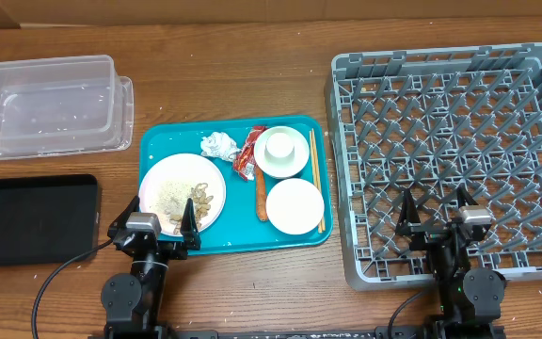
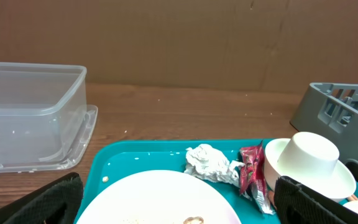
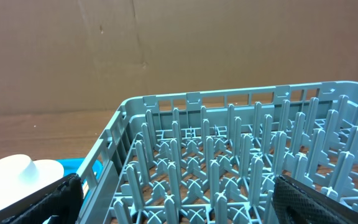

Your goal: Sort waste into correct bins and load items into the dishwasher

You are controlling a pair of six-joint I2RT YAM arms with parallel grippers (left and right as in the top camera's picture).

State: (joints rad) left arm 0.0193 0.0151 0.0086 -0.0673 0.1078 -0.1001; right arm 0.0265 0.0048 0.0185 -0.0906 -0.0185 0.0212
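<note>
On the teal tray (image 1: pixel 158 141) lie a large plate (image 1: pixel 179 185) with rice and beige scraps (image 1: pixel 200 199), a paper ball (image 1: pixel 218 144), a red wrapper (image 1: pixel 249 152), a carrot stick (image 1: pixel 261 196), a cup (image 1: pixel 280 145) on a bowl (image 1: pixel 281 165), a small plate (image 1: pixel 294 204) and chopsticks (image 1: pixel 315 179). The grey rack (image 1: pixel 450 151) stands at the right. The clear tub (image 1: pixel 50 105) and black tray (image 1: pixel 34 217) are at the left. My left gripper (image 1: pixel 163 222) is open over the large plate's near edge (image 2: pixel 160 199). My right gripper (image 1: pixel 438 217) is open above the rack's near part (image 3: pixel 229 168).
The left wrist view shows the paper ball (image 2: pixel 209 163), the wrapper (image 2: pixel 252 175), the cup (image 2: pixel 309 160) and the tub (image 2: pixel 30 115). A brown cardboard wall stands behind the table. Bare wood lies between the tub and the tray.
</note>
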